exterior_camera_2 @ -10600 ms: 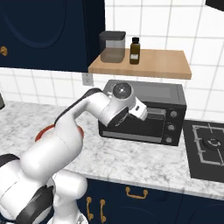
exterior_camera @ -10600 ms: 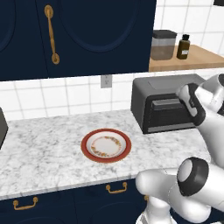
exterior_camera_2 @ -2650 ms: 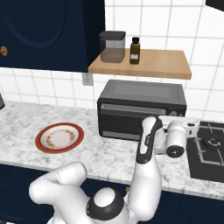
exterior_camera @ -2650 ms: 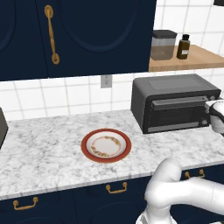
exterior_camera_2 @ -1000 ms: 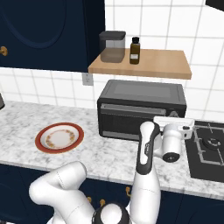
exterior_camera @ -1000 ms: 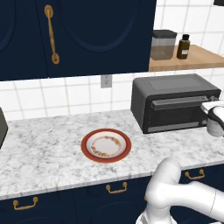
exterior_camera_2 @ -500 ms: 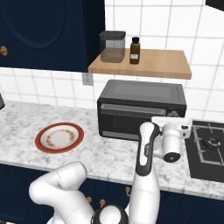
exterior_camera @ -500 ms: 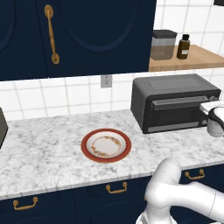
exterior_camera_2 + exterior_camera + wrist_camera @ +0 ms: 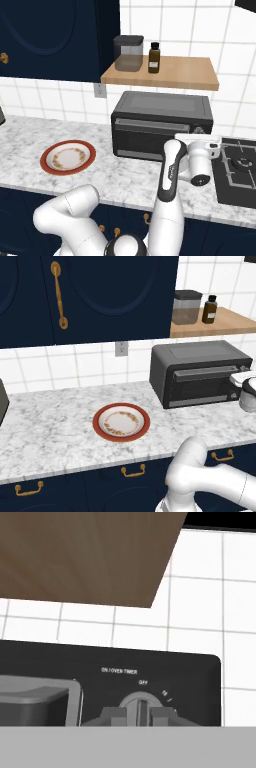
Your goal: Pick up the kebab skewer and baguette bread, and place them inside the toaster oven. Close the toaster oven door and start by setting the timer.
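Note:
The toaster oven point(image 9: 200, 373) point(image 9: 160, 125) stands at the back of the counter with its door point(image 9: 145, 135) up and closed behind dark glass. My hand point(image 9: 200, 152) point(image 9: 246, 390) is pressed up to the knob column on the oven's right side. In the hand view my gripper point(image 9: 138, 716) is shut on the timer knob point(image 9: 141, 701), one fingertip on each side of its ridge, under the "ON / OVEN TIMER" label. The kebab skewer and the baguette bread are hidden.
A red-rimmed plate point(image 9: 121, 422) point(image 9: 68, 156) lies bare on the marble counter left of the oven. A wooden shelf point(image 9: 165, 72) above carries a jar and a brown bottle. A stove burner point(image 9: 242, 165) sits right of the oven.
Ten seconds ago the arm was at the oven's front. It has since swung to the knob column on the right. Over the last second the hand has barely shifted.

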Robot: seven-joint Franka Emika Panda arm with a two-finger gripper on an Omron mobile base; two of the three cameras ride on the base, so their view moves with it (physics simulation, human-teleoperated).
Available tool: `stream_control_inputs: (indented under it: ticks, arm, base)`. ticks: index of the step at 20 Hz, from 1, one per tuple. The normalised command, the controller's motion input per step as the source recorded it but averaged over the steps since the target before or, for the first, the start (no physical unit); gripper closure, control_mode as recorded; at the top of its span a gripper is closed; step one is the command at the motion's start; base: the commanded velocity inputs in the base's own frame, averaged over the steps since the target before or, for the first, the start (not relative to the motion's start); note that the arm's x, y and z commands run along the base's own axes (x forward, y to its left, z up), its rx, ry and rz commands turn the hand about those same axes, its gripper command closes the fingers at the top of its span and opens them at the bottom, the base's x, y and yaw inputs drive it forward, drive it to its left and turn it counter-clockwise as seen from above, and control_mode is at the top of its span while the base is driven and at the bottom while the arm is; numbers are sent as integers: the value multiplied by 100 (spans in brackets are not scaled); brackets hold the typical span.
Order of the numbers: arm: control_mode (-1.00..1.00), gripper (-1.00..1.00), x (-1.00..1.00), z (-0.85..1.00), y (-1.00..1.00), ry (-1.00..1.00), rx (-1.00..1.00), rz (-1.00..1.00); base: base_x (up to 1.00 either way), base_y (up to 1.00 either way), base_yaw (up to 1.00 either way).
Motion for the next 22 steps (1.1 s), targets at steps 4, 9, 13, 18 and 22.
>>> stream_control_inputs:
  ticks: [4, 9, 13, 18, 22]
  arm:
    - [-100, 100, 0, 18, -14, 1, 0, 0]
    - [-100, 100, 8, 11, 0, 0, 0, 0]
    - [-100, 100, 23, 9, 0, 0, 0, 0]
    - [-100, 100, 25, 6, 0, 0, 0, 0]
    - [-100, 100, 9, 4, 8, 0, 0, 0]
  base:
    - [0, 0, 0]
    - [0, 0, 0]
    - [0, 0, 0]
    - [0, 0, 0]
    - [0, 0, 0]
